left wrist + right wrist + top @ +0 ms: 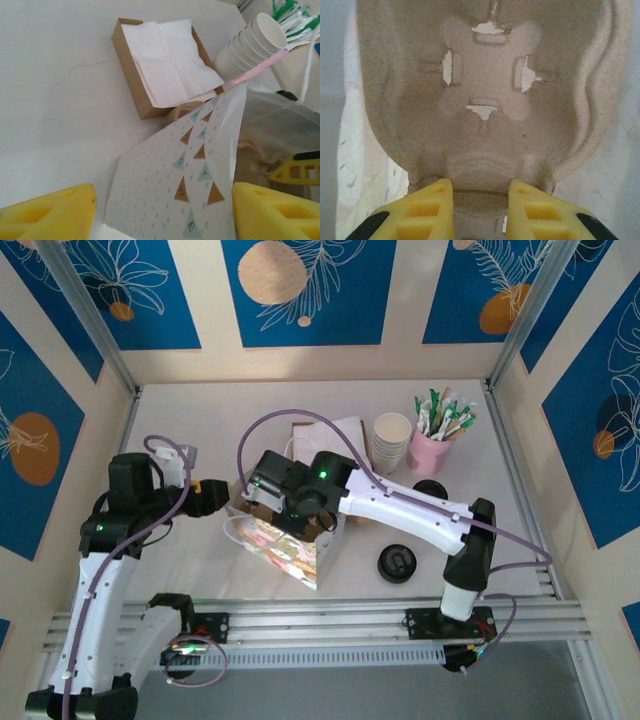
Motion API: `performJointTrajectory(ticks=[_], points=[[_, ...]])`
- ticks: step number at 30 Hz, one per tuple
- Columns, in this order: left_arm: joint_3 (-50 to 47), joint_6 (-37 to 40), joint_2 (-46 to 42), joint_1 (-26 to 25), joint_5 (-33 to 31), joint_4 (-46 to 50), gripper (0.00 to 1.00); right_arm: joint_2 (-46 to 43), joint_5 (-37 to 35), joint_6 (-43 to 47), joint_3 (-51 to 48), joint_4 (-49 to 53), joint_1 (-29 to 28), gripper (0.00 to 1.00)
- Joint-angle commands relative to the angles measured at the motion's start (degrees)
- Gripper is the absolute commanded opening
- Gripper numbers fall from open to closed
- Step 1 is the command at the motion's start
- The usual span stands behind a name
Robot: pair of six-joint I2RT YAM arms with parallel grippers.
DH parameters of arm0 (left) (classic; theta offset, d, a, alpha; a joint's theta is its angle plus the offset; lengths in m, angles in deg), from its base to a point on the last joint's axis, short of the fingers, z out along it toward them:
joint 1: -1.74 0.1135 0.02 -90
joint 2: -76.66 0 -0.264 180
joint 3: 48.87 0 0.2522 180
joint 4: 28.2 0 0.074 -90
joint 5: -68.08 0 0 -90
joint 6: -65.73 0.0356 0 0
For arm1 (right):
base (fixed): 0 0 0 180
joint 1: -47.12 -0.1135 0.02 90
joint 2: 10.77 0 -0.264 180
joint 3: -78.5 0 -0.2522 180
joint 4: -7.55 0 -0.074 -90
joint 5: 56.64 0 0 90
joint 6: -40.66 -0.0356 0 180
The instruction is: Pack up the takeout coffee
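The right tool (480,192) grasps the carrier (490,75) by its rim, inside the bag (150,170). The left tool (164,200) straddles the bag; I cannot tell whether it grips.

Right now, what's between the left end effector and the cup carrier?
The patterned bag's wall, per the left wrist view. The right end effector holds the cup carrier.

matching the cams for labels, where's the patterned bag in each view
top external: bag at table centre.
left wrist: bag lower middle, pattern side up.
right wrist: bag's pale wall along the left edge, behind the carrier.
shared: white cup stack, top external and left wrist.
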Motion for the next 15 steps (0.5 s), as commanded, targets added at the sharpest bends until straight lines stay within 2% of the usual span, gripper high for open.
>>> performJointTrajectory(ticks=[1, 15], points=[[-1.38, -1.23, -0.65, -0.32, 3.14, -3.17, 0.71, 0.82, 2.52, 2.24, 2.72, 2.26, 0.57, 0.26], [-2.24, -1.86, -2.12, -0.32, 3.88, -3.43, 0.70, 4.87, 7.47, 2.98, 1.45, 2.08, 3.16, 0.25]])
